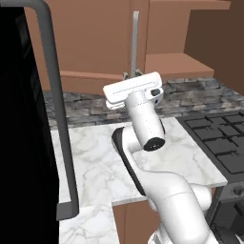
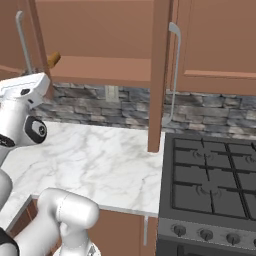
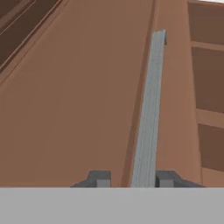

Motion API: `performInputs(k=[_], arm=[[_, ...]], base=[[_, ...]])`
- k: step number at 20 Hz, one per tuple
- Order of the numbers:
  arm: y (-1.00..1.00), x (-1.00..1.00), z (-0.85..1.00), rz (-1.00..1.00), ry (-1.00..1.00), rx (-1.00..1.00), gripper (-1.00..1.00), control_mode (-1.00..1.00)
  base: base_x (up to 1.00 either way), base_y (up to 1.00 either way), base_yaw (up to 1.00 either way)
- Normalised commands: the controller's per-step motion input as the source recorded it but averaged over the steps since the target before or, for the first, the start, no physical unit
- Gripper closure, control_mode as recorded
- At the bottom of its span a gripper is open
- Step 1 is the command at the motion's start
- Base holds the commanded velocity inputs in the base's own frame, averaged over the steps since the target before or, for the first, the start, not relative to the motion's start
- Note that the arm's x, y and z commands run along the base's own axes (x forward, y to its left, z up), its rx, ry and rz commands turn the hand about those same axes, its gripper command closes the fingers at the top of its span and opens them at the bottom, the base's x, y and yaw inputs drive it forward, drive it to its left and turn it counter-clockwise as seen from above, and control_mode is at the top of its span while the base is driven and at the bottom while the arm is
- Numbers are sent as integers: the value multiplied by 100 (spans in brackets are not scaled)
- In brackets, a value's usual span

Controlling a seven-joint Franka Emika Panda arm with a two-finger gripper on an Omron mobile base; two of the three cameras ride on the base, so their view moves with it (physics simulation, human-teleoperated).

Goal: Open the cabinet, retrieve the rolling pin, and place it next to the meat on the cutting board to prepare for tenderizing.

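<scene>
Gripper [image 3: 131, 180] at the silver bar handle [image 3: 148, 109] of the brown wooden cabinet [image 1: 95, 43].

The cabinet fills the upper part of both base views, flat-fronted and plain brown. In the right base view its right door [image 2: 157, 75] stands swung out, seen edge-on at upper centre, its own slim curved handle [image 2: 173, 75] just right of it; a light-tan end of the rolling pin [image 2: 54, 60] pokes out on the shelf at upper left. The hand view shows the fingertips [image 3: 99, 179] standing slightly apart on either side of the bar, which runs up the middle of the frame; whether the pads touch it cannot be told. In the left base view the hand sits at upper centre against the handle's foot, above the white marble counter [image 1: 95, 162], with the black stove [image 1: 219, 138] at right.
</scene>
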Motion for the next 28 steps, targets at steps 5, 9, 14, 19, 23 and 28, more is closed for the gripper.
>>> performInputs(k=[5,9,14,19,23,28], arm=[[61,-74,-7,1,-4,0,100,-100],[62,-75,-10,3,0,0,100,-100],[62,-71,-15,5,0,0,-100,-100],[47,-16,-2,1,0,2,-100,-100],[3,-18,0,0,-4,8,-100,-100],[-3,-43,0,0,-11,10,-100,-100]], base=[[0,0,0],[0,0,0],[0,0,0],[0,0,0],[0,0,0],[0,0,0]])
